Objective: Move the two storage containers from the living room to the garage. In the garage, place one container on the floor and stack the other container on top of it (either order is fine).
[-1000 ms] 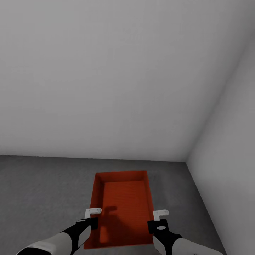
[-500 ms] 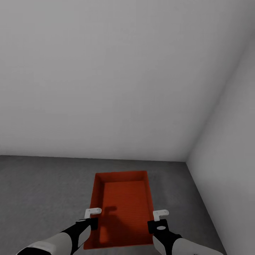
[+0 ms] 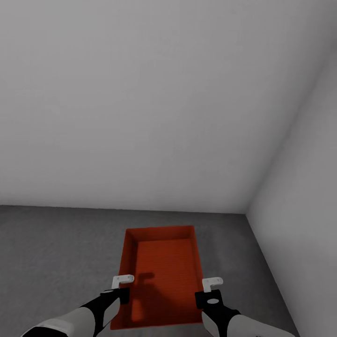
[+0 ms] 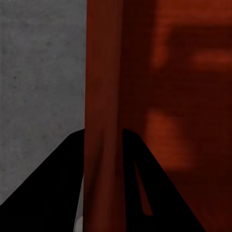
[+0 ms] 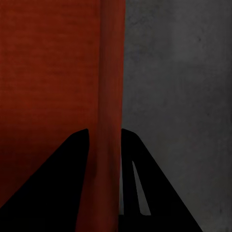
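Both hands, left hand (image 3: 122, 280) and right hand (image 3: 212, 282), pinched the long side walls of an orange-red storage container (image 3: 164, 262) near the garage corner, over the grey floor (image 3: 56, 252). Lowering it level and releasing both together would seat it best.

- The storage container (image 3: 161, 271) in front of me is an orange-red, open-top rectangular bin, shallow and thin-walled, with a finely ribbed bottom.
- It sits level over the dark grey speckled floor (image 3: 51, 252) of the garage, long axis pointing away from me, near the corner of the pale grey walls.
- Its long side walls (image 4: 102, 96) (image 5: 112, 87) stand upright; whether a second bin lies under it, I cannot tell.
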Tool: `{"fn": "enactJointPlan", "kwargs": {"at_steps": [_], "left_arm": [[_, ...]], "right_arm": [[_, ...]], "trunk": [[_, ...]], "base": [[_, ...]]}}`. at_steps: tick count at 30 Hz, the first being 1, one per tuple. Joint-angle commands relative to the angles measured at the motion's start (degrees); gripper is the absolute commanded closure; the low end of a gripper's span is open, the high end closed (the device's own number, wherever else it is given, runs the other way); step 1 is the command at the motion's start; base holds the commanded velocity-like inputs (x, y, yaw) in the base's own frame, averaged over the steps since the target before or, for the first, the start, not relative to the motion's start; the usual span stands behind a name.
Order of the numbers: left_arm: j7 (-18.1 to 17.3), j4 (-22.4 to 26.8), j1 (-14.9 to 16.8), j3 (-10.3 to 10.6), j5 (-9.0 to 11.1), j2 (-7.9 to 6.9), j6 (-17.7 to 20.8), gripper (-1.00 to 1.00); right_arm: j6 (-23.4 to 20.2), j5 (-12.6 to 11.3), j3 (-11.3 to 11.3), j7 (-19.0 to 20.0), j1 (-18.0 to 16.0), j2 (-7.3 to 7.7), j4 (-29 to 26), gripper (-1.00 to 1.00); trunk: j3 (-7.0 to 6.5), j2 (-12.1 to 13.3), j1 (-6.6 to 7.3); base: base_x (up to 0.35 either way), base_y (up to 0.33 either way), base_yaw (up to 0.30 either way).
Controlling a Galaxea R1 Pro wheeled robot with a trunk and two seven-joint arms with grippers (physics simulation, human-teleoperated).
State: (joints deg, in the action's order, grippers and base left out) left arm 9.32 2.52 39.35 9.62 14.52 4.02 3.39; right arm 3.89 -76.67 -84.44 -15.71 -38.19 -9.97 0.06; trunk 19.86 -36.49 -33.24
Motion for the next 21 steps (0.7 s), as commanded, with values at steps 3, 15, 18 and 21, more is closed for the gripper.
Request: {"fn": "enactJointPlan", "kwargs": {"at_steps": [3, 15, 18, 21], "left_arm": [[0.2, 0.0, 0.0, 0.0, 0.9, -0.47, 0.6, 1.0], [0.5, -0.1, 0.0, 0.0, 1.0, -0.2, 0.8, 1.0], [0.5, -0.1, 0.0, 0.0, 1.0, -0.2, 0.9, 1.0], [0.5, -0.1, 0.0, 0.0, 1.0, -0.17, 0.9, 1.0]], "right_arm": [[2.2, 0.5, 1.6, -0.7, 0.0, 1.53, -0.3, 1.0], [2.2, 0.5, 1.8, -0.6, 0.0, 1.53, -0.3, 1.0], [2.2, 0.5, 1.8, -0.7, 0.0, 1.53, -0.3, 1.0], [2.2, 0.4, 1.8, -0.7, 0.0, 1.53, -0.3, 1.0]], "trunk": [[0.08, -0.1, -0.01], [0.08, -0.1, -0.01], [0.08, -0.1, -0.01], [0.08, -0.1, -0.01]], "base": [[0.0, 0.0, 0.0], [0.0, 0.0, 0.0], [0.0, 0.0, 0.0], [0.0, 0.0, 0.0]]}}
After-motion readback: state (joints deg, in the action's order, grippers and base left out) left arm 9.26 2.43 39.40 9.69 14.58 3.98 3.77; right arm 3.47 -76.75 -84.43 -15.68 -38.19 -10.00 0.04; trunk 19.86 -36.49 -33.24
